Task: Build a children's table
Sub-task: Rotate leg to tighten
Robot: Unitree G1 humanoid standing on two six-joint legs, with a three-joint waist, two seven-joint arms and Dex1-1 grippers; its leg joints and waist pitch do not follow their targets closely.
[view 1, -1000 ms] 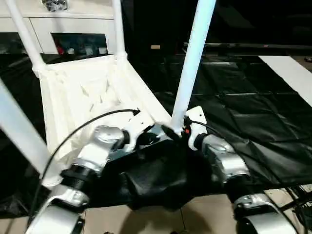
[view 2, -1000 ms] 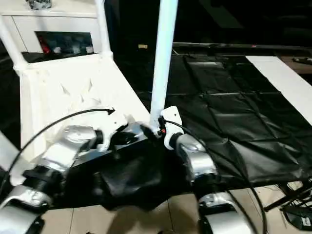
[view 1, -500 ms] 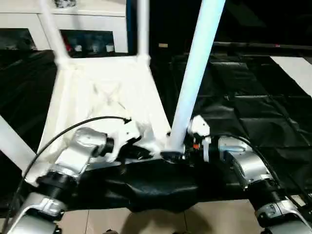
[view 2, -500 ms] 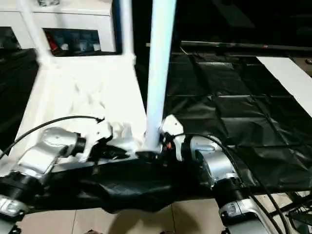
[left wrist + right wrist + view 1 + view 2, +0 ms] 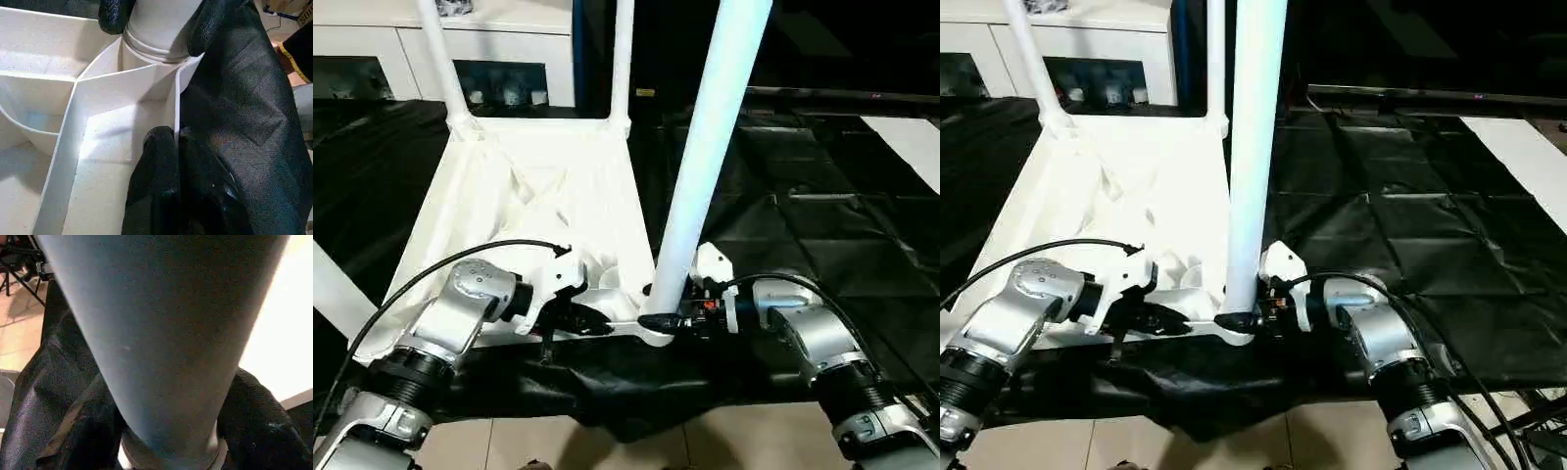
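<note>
Black sheeting (image 5: 822, 225) is spread under everything, with the upside-down table top (image 5: 538, 206) lying on it. At its nearest corner socket (image 5: 651, 328) a leg (image 5: 705, 166) is clamped at the base by the right tool (image 5: 658, 319). The left tool (image 5: 597, 323) is clenched on the top's rim beside that socket. If the leg gets tilted, it could jam or pop out.

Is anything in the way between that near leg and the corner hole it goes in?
Nothing visible: the leg already stands in its corner socket, with the right gripper clamped round its base.
</note>
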